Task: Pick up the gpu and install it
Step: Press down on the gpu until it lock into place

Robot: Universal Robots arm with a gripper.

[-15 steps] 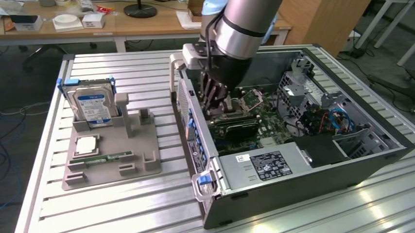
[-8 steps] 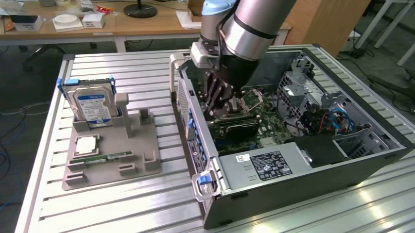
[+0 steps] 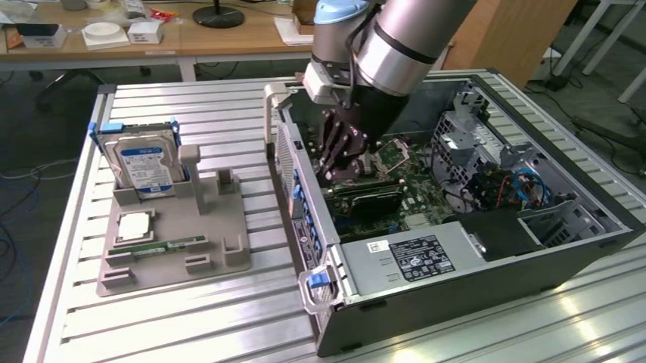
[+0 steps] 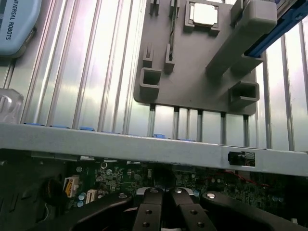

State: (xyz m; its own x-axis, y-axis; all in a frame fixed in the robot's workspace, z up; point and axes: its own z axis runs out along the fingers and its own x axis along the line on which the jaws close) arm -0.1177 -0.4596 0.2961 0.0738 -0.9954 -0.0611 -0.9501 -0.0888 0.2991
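My gripper (image 3: pixel 331 175) reaches down into the open computer case (image 3: pixel 454 257), over the green motherboard (image 3: pixel 404 178). Its dark fingers (image 4: pixel 149 211) are pressed together with nothing between them, so the gripper (image 4: pixel 163 204) is shut. Just below and beside the fingertips a thin dark card, the gpu (image 3: pixel 368 198), stands on edge across the motherboard, parallel to the case's side wall. I cannot tell whether the fingertips touch it. I can see the card's end nearest the fingers.
On the ribbed metal table (image 3: pixel 202 318), at the exterior view's left of the case, stands a grey parts holder (image 3: pixel 172 227) with a hard drive (image 3: pixel 141 162), a processor chip (image 3: pixel 135 225) and a green memory stick (image 3: pixel 166 246). The case wall (image 4: pixel 144 144) lies between my gripper and the holder (image 4: pixel 192 72).
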